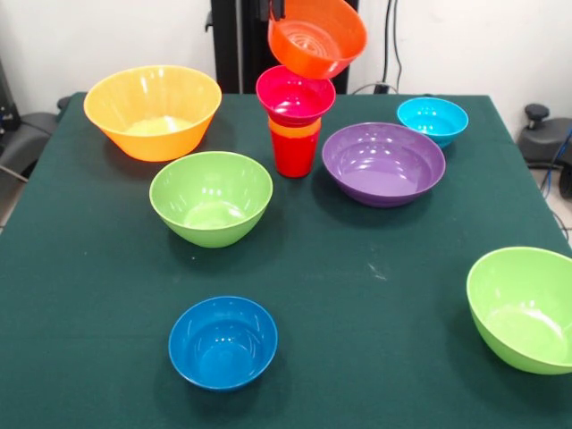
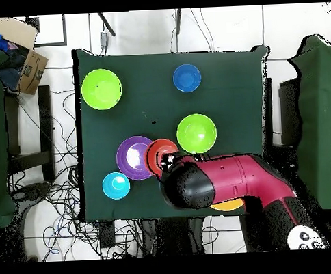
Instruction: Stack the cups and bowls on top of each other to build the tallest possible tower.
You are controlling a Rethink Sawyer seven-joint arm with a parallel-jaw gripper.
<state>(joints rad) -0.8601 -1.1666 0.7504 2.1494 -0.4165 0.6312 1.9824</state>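
The tower stands at the back middle of the table: a red cup with an orange cup nested in it and a small pink bowl on top. Just above it hangs an orange bowl, tilted, its opening facing the camera. My gripper shows only at the top edge and is shut on the bowl's left rim. In the overhead view the arm covers the gripper, and the orange bowl shows beside the purple bowl.
Loose bowls lie around the tower: large yellow-orange, lime green, purple, light blue, dark blue and a second lime green at the right edge. A cardboard box sits off the table.
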